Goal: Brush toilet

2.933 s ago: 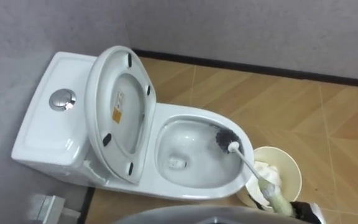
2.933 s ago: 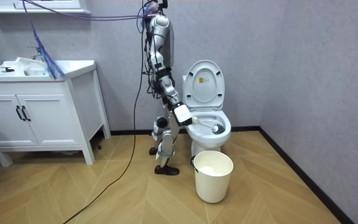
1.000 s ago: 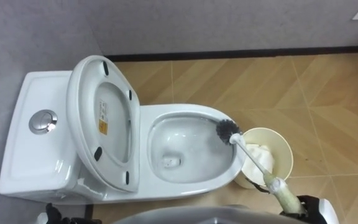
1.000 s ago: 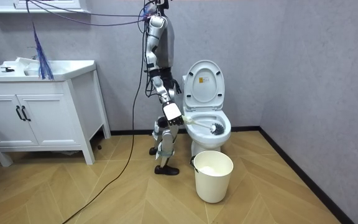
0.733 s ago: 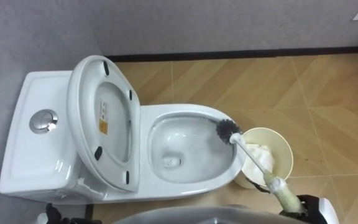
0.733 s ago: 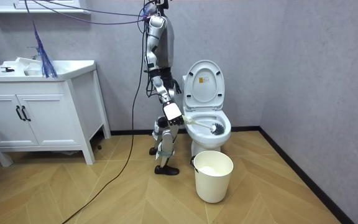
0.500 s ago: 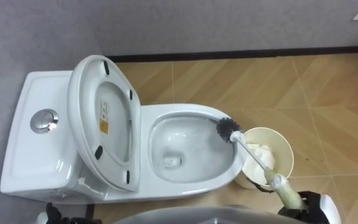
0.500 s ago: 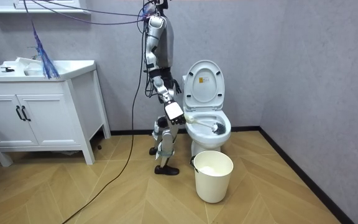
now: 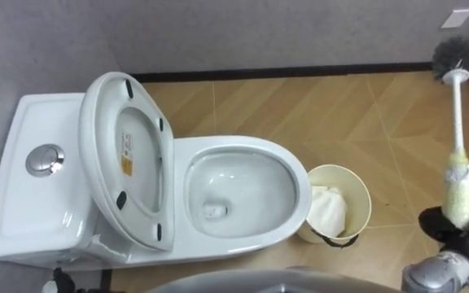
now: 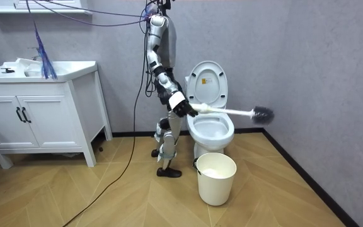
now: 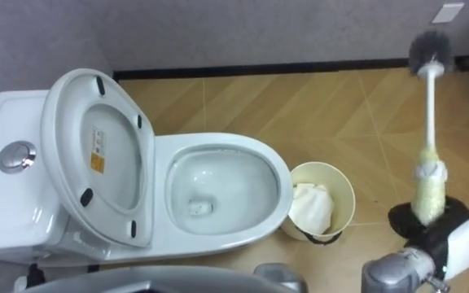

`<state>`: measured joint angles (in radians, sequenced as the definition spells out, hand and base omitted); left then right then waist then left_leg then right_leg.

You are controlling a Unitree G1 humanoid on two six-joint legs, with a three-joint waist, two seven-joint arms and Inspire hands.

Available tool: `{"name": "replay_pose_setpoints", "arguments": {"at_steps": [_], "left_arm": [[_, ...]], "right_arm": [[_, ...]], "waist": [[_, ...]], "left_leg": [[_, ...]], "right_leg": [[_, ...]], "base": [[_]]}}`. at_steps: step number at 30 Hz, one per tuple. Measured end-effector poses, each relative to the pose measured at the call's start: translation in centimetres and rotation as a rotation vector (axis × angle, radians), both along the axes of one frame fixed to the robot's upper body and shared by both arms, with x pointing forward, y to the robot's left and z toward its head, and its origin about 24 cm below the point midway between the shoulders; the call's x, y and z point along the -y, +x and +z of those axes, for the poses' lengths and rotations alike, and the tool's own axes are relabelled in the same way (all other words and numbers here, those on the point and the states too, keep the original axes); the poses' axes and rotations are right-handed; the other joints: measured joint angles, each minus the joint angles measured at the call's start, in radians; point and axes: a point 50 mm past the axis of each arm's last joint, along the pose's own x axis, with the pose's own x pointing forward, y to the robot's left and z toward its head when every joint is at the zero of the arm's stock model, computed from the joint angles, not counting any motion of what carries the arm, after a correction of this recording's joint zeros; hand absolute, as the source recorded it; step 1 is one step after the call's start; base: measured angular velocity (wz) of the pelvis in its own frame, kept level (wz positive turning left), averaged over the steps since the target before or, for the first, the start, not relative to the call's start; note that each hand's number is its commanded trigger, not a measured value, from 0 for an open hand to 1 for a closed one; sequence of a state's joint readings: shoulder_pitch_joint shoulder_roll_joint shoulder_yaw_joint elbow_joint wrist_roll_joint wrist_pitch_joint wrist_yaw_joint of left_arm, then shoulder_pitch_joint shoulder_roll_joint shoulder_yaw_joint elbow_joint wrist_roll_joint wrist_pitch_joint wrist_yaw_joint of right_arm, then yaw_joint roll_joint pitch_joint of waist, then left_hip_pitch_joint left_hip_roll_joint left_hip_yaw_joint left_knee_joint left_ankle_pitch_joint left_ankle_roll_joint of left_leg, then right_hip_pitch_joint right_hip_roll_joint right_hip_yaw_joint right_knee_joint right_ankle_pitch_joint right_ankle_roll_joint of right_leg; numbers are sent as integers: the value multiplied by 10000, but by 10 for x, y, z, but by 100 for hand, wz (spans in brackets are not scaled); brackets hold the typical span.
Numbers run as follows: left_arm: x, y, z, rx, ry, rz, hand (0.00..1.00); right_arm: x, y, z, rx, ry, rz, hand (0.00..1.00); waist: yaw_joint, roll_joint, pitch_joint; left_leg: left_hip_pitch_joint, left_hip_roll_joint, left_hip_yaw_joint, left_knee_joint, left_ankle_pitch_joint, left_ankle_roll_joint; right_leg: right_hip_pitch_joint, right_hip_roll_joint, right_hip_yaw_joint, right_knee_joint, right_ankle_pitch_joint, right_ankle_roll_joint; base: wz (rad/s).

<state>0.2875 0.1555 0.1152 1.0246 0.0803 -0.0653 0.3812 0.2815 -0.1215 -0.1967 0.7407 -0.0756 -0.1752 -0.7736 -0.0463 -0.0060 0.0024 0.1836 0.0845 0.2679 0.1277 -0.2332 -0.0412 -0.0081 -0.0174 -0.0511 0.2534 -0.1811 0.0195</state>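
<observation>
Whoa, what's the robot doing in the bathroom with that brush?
The robot stands beside the toilet, whose seat is up. Its right hand is curled round the handle of the toilet brush, holding it out roughly level in the air. The bristles are out past the bowl, not inside it. A bin sits on the floor by the toilet.

There are 1 toilet (image 9: 23, 203), 1 toilet brush (image 9: 460, 183), 1 waste bin (image 9: 358, 191) and 1 sink cabinet (image 10: 43, 120).

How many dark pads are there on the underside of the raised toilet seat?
4. Pad and pad at the far side, pad and pad at the near side; none seems hidden.
</observation>
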Motion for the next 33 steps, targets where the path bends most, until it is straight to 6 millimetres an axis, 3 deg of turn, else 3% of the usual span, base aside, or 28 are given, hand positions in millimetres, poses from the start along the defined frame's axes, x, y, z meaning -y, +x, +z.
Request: {"name": "replay_pose_setpoints", "arguments": {"at_steps": [4, 9, 16, 18, 19, 33], "left_arm": [[1, -1, -2, -119, -175, -18, 0], [3, 2, -2, -56, -295, -10, 0], [5, -2, -3, -179, -357, -27, 0], [5, -2, -3, -195, -355, -22, 0], [5, -2, -3, -184, -353, -28, 0], [3, 0, -3, -360, -313, -100, 0]], "right_arm": [[-1, -11, -6, -486, 184, -22, 100], [-7, -9, -8, -600, 445, 435, 100], [-20, -11, -17, -1407, 759, 1421, 100], [-21, -14, -20, -1656, 815, 1575, 59], [-21, -17, -22, -1833, 896, 1596, 0], [-28, -36, -38, -3218, 2382, 1800, 0]], "waist": [[-35, 78, 0], [-28, 192, 27], [18, 60, 12], [18, 26, 15], [10, 3, 5], [237, -36, 22]], "left_leg": [[12, 20, 29, 17, 0, 0], [23, 20, 36, 32, 1, -1], [34, 24, -21, 37, 1, -1], [36, 25, -31, 37, 1, -1], [43, 28, -41, 37, 1, -1], [154, 67, -95, 29, 0, -2]], "right_leg": [[33, 18, 3, -7, 11, -7], [-108, 29, 51, -5, -37, -25], [-91, 41, 71, 12, -35, -27], [-48, 42, 68, -14, -31, -28], [-3, 41, 52, -56, -25, -26], [325, 59, -109, -343, 110, -31]], "base": [[-1], [0], [0], [0], [4], [2]]}}
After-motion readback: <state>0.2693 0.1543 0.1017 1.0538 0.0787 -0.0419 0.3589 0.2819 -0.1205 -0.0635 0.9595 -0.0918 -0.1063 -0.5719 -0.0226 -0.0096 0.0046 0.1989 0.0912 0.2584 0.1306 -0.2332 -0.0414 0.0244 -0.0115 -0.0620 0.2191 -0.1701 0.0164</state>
